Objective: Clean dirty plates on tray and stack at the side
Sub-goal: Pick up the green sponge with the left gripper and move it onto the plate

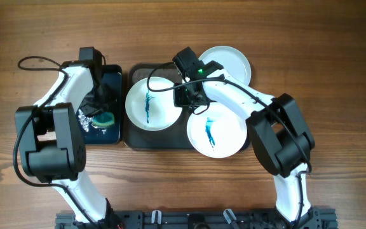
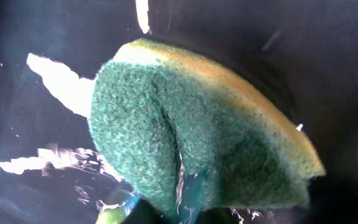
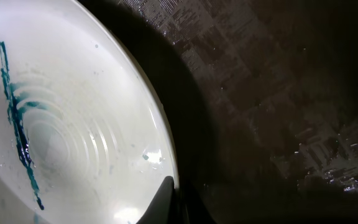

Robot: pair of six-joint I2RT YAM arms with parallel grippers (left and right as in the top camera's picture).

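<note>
Table (image 1: 335, 51): you see warm brown wood with darker grain lines.
Tray (image 1: 170, 138): dark grey-brown; close up you find a fine checked texture.
Left plate (image 1: 149, 104): white, faint concentric rings, blue-teal streak down the centre.
Right plate (image 1: 217, 129): white, with a blue-teal streak like it.
Back plate (image 1: 229, 62): plain white.
Sponge (image 2: 191, 137): dark green scouring face, yellow body.
Small tray (image 1: 113, 79): glossy black with white glints.
</note>
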